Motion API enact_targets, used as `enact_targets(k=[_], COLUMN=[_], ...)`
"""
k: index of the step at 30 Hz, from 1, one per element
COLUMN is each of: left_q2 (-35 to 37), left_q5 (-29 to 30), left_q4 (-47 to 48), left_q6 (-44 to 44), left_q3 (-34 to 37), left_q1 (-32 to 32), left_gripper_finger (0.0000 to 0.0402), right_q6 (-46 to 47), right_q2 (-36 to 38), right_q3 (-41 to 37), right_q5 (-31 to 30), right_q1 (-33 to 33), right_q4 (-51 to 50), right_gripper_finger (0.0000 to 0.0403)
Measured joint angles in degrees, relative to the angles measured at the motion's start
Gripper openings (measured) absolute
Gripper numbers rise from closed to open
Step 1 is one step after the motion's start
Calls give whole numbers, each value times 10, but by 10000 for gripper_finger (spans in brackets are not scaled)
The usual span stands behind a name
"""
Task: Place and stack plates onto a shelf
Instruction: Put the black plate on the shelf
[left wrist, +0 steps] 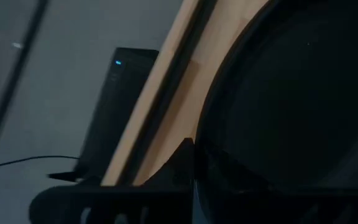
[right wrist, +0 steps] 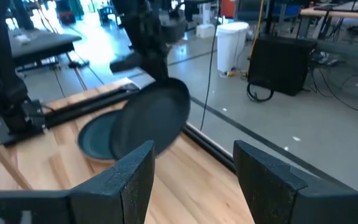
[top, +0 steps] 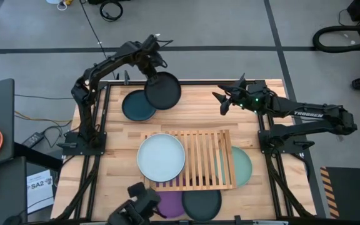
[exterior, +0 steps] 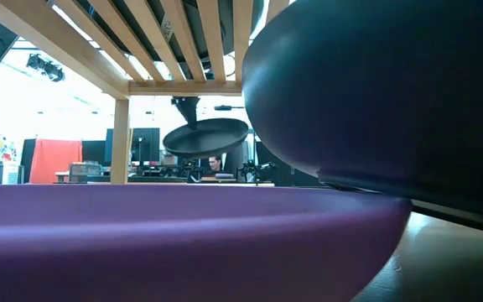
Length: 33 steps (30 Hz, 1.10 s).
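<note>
Jaws of the left gripper (top: 153, 70): clenched on the rim of the black plate (top: 163, 90), which hangs tilted above the bench (top: 261, 187) near its far edge, partly over the dark teal plate (top: 134, 106) lying flat on the bench toward the far left corner. Jaws of the right gripper (right wrist: 191, 168): released and partly open, holding nothing, poised above the far right part of the bench and facing the black plate. Shelf (top: 199, 159): light wooden slatted rack, standing mid-bench. Pale blue-white plate (top: 160, 157): lying on the left part of the shelf, overhanging its left end. Mint green plate (top: 242, 166): on the bench, partly under the right end of the shelf. Purple plate (top: 170, 203): at the near edge, partly beneath the shelf. Second dark plate (top: 202, 203): just beside the purple one at the near edge.
</note>
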<state>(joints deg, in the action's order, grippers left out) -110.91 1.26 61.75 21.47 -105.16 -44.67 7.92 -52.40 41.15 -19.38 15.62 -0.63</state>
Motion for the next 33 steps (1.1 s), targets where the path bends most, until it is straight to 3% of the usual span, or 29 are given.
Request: enact_targets(k=[16,27,33], left_q2=[0,0,0], left_q5=[206,297,313], left_q4=[-62,-135,-151], left_q6=[-59,-59,-59], left_q3=[0,0,0], left_q1=[129,204,229], left_gripper_finger=[16,16,16], right_q6=[-44,-81,-81], right_q2=[-154,-226,-234], right_q3=[0,0,0], right_q5=[-39,-40,-41], right_q1=[20,40,46], right_q4=[197,231,233], right_gripper_finger=[223,223,223])
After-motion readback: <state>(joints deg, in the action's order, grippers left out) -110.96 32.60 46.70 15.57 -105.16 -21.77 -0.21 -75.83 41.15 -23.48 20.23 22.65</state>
